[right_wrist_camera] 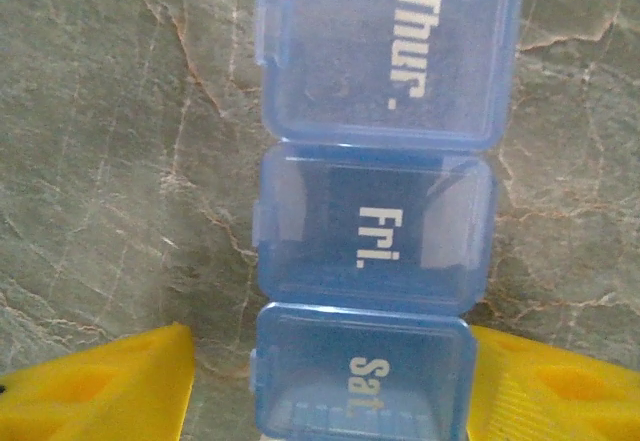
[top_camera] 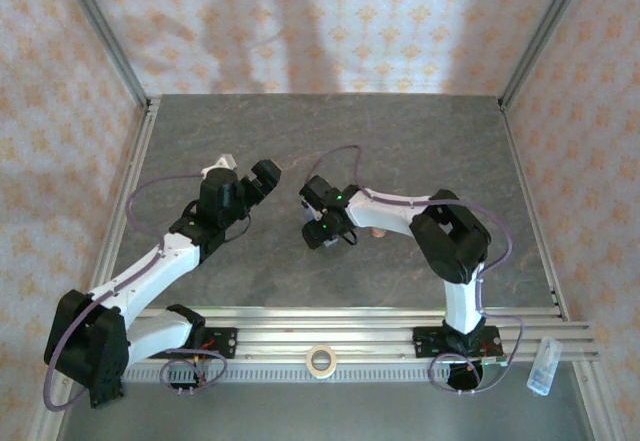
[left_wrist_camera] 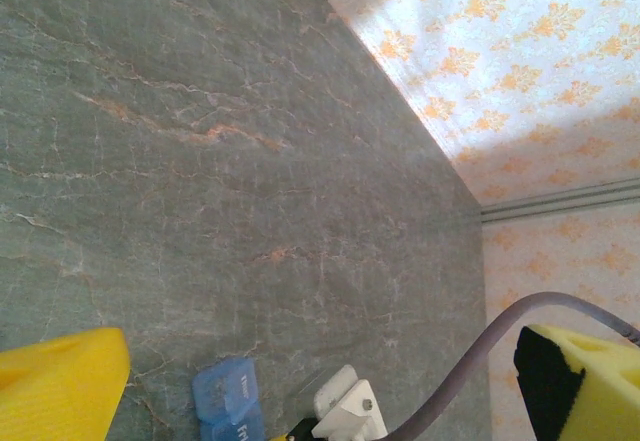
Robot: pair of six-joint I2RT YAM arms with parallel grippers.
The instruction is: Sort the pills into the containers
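Top external view: the left gripper [top_camera: 265, 176] is hovering, jaws apart, over the table [top_camera: 400, 141]; right of it, the right gripper [top_camera: 328, 233] is straddling the Sat. end of the containers [right_wrist_camera: 375, 221], jaws apart. With every visible lid lying shut, sorting is looking barely begun.

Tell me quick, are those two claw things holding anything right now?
Left end effector: open, empty.
Right end effector: open, straddling the pill organiser at its Sat. compartment.

glossy translucent plastic containers [right_wrist_camera: 375, 211]
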